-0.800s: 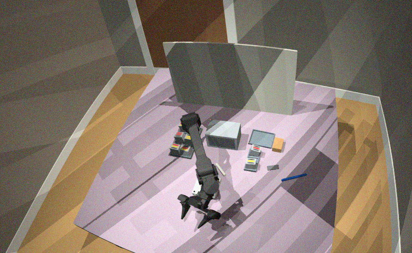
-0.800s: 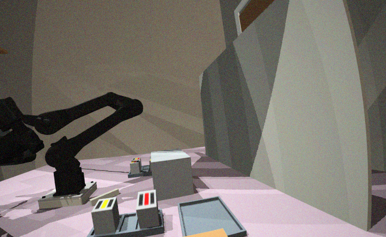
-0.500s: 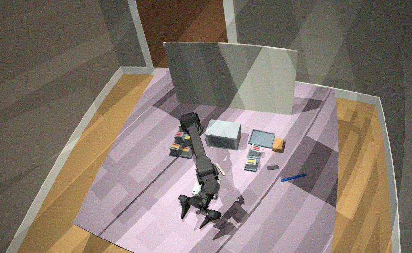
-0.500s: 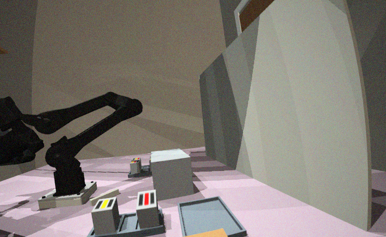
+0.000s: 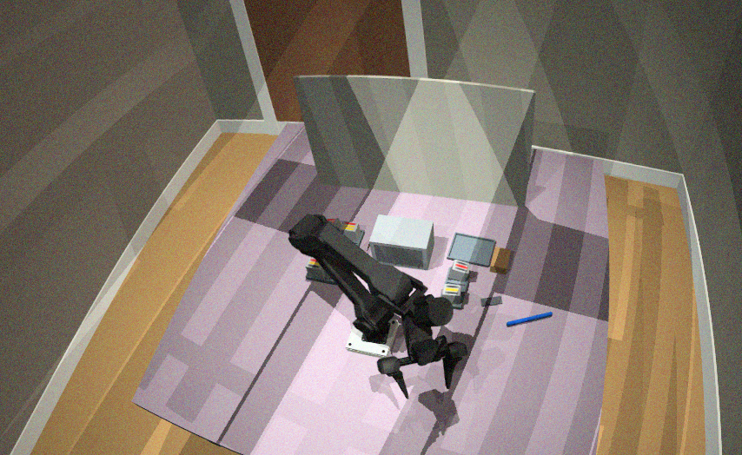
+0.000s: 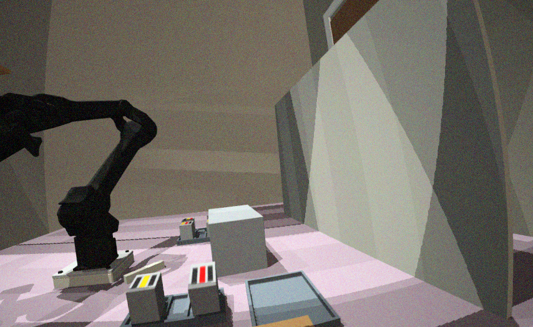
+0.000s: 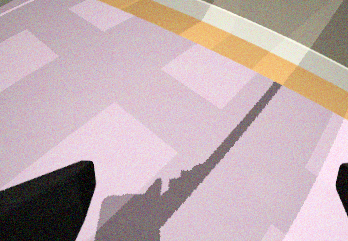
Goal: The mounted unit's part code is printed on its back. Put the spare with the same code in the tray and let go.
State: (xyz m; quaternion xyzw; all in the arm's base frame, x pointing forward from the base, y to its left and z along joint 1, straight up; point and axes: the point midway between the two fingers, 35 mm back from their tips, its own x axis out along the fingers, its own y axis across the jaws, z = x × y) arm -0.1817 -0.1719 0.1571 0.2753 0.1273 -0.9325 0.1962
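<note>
Top view, clock read from the white base point(image 5: 366, 347) point(image 6: 82, 280): striped units point(image 5: 350, 227) point(image 6: 186, 230) at 11, partly behind the arm; grey box point(image 5: 400, 233) point(image 6: 238, 243) between 12 and 1. Gripper point(image 5: 427, 392) point(image 7: 218, 177) at 4, fingers spread, nothing between; yellow-striped spare point(image 5: 451, 292) point(image 6: 145, 300) at 2, red-striped spare point(image 5: 460, 271) point(image 6: 203, 290) and tray point(image 5: 451, 248) point(image 6: 274, 276) between 1 and 2.

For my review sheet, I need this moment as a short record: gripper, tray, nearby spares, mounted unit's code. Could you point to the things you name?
gripper: open, nothing held point(image 5: 427, 392) point(image 7: 215, 179)
tray: bare inside point(image 5: 471, 249) point(image 6: 284, 298)
spares near tray: red-striped block point(image 5: 460, 269) point(image 6: 203, 290); yellow-striped block point(image 5: 451, 293) point(image 6: 145, 300)
orange block: beside tray point(image 5: 500, 260) point(image 6: 286, 322)
blue stick: lying on the table point(image 5: 529, 319)
mounted unit's code: cannot be read
task state: spare not yet in tray
</note>
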